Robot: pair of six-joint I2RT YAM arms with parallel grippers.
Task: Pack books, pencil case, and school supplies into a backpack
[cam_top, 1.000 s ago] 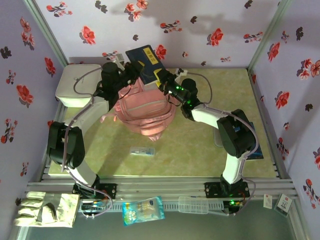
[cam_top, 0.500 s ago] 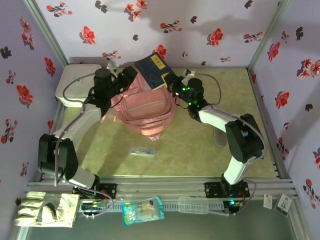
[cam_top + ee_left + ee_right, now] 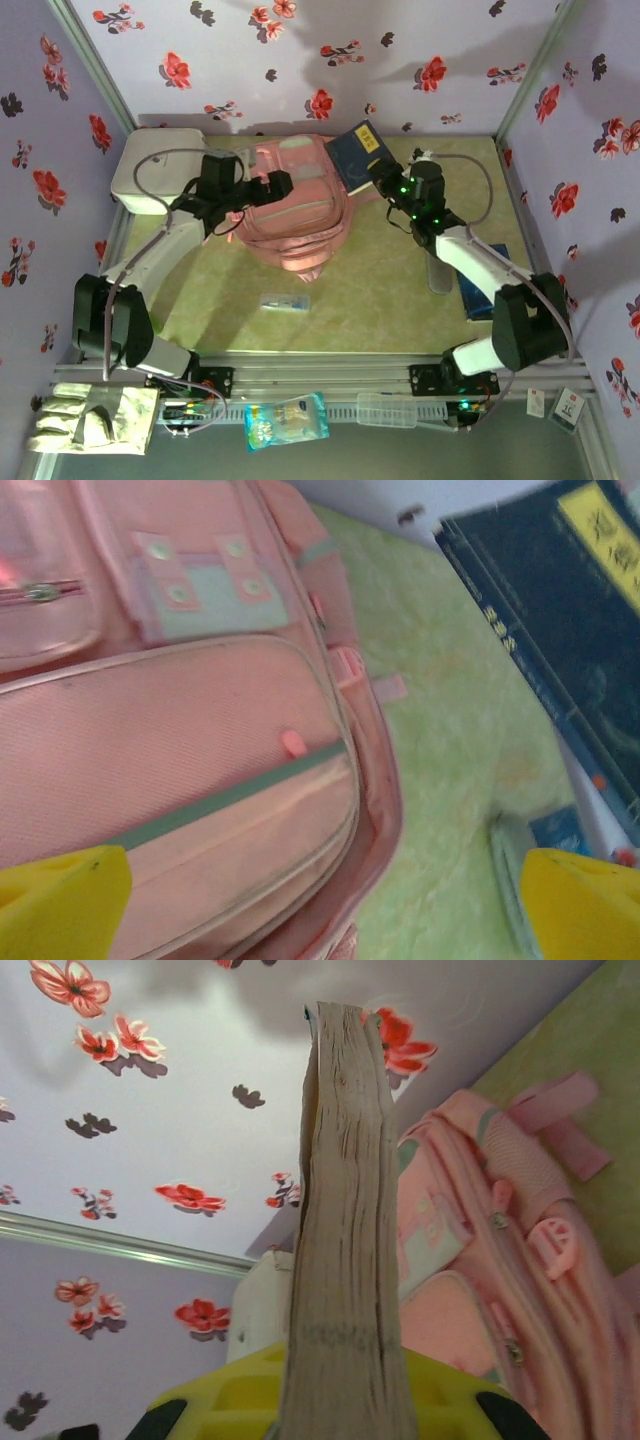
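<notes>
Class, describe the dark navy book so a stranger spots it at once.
Find the big pink backpack. At its far right corner the right gripper holds up the dark navy book; its yellow label sets it apart from the brighter blue book lying flat.

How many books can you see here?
2. A thin dark navy book with a yellow label is gripped by the right hand beside the big pink fabric backpack; a flat bright blue book lies partly under the right arm. Others may be hidden inside.
</notes>
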